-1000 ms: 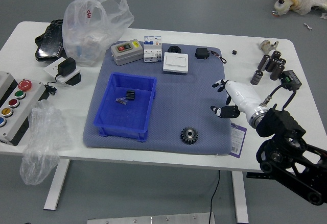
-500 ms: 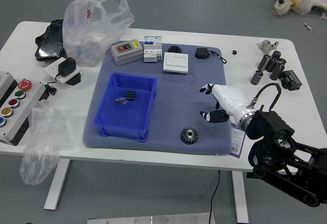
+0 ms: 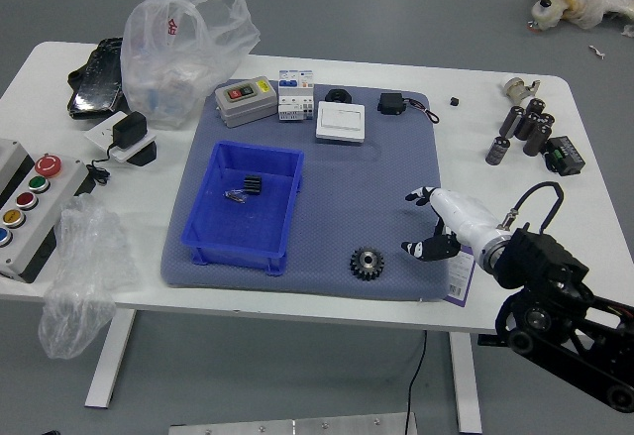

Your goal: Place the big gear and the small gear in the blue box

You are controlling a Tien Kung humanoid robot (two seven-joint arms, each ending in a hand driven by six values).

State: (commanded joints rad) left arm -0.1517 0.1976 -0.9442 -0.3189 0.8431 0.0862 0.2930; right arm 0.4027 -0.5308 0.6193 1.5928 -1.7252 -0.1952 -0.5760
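The black arm [image 3: 543, 267] has a looped cable [image 3: 540, 184] and white robot hand [image 3: 466, 221].

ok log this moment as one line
right hand: open, empty | gear: on mat | blue box: on mat, small black piece inside | left hand: not visible

There is one view, from the head. It looks from a high place on the robot's side, forward and down over the table [image 3: 168, 195]. It stands far enough to include both long edges and some floor [image 3: 297, 366] around.
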